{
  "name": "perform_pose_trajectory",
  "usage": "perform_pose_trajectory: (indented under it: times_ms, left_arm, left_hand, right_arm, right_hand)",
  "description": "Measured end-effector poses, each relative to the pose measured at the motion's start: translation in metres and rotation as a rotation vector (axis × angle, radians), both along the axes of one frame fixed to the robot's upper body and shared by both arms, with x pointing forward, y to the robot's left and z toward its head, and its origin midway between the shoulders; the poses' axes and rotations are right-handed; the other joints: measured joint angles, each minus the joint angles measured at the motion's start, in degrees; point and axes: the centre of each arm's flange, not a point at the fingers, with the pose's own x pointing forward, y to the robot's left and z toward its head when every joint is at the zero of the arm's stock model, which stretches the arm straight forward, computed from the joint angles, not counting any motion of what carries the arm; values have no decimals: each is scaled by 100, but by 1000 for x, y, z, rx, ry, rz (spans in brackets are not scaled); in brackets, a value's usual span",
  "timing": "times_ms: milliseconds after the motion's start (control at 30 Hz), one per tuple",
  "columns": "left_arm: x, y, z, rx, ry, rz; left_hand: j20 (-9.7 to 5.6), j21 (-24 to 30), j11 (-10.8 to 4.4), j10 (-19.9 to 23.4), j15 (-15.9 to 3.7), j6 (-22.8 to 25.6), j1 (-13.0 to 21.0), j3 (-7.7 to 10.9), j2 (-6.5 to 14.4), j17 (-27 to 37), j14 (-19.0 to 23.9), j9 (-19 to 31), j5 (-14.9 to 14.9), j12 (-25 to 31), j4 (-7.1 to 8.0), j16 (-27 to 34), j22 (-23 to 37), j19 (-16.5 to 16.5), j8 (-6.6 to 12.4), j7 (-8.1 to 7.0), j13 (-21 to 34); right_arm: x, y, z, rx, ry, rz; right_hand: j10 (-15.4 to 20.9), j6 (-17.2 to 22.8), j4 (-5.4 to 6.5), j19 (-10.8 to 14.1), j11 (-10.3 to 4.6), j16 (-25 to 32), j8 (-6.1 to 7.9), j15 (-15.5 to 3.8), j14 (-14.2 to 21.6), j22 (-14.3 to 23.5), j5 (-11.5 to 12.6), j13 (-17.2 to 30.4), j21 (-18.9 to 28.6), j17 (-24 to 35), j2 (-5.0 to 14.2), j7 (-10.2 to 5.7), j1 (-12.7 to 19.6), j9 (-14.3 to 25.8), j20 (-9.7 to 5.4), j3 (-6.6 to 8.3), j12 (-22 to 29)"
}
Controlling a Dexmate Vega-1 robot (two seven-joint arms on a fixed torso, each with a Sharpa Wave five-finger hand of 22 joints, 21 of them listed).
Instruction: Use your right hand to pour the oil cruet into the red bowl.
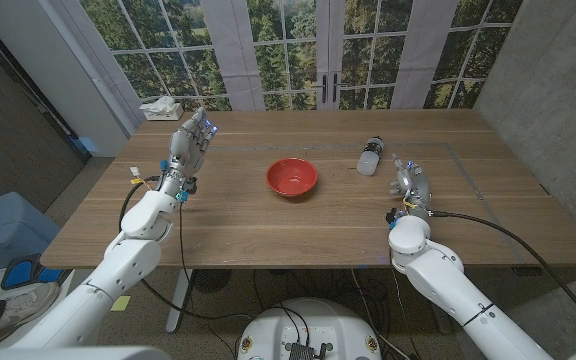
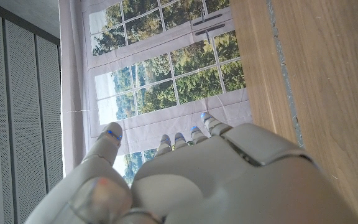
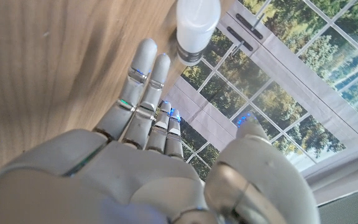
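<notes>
Cruet (image 1: 370, 156) on the table (image 1: 268, 225), at 3 o'clock from the red bowl (image 1: 291, 177) — apart from it, looks tipped on its side. Right hand (image 1: 409, 186) near the cruet, at its 5 o'clock, fingers (image 3: 143, 87) extended and apart, holding nothing. Left hand (image 1: 190, 140) at bowl's 9 o'clock — raised, fingers spread, empty.

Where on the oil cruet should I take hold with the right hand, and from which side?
Grip the oil cruet around its pale body, probably coming from the near right, where the right hand stands open. It appears to lie on its side, dark cap away from the robot, so fingers should wrap across the body.
</notes>
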Motion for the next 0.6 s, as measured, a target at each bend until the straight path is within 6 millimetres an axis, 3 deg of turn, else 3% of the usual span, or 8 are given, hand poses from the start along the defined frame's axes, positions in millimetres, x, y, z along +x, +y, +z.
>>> perform_pose_trajectory:
  times_ms: [33,133,333,433,600]
  left_arm:
    - [0,0,0,0,0,0]
    - [-2,0,-1,-2,-4,5]
    - [-6,0,-2,-4,-7,6]
    - [-8,1,-2,-6,-10,10]
    - [-10,1,-4,-7,-11,12]
  left_hand:
    - [0,0,0,0,0,0,0,0,0,0,0,0,0,0,0,0,0,0,0,0,0]
    - [0,0,0,0,0,0,0,0,0,0,0,0,0,0,0,0,0,0,0,0,0]
    - [0,0,0,0,0,0,0,0,0,0,0,0,0,0,0,0,0,0,0,0,0]
    - [0,0,0,0,0,0,0,0,0,0,0,0,0,0,0,0,0,0,0,0,0]
    - [0,0,0,0,0,0,0,0,0,0,0,0,0,0,0,0,0,0,0,0,0]
  right_arm:
    - [-3,-8,-10,2,4,-1]
    - [-4,-10,-10,5,-21,24]
    - [-6,-10,-6,3,-62,106]
    - [-6,-15,-5,-7,-75,140]
    - [-6,-14,-1,-10,-100,197]
  right_hand:
    - [-21,20,-11,-116,-21,-102,0,17,-126,-4,0,0,-69,-60,18,20,-20,0,59,-11,0]
    - [-97,19,-51,-432,-41,-379,0,58,-495,-4,0,0,-285,-205,-38,19,-98,0,249,-50,0]
    - [-348,-3,-117,-1544,-57,-888,0,192,-1331,-4,0,0,-987,-426,105,-2,-241,0,576,-47,0]
    - [-408,-3,-148,-1965,-37,-1059,0,220,-1644,-4,0,0,-1250,-487,183,-2,-316,1,586,-49,0]
    - [-427,-3,-147,-2338,-18,-1244,0,215,-1987,-3,-25,-22,-1506,-557,371,-2,-384,1,432,-49,0]
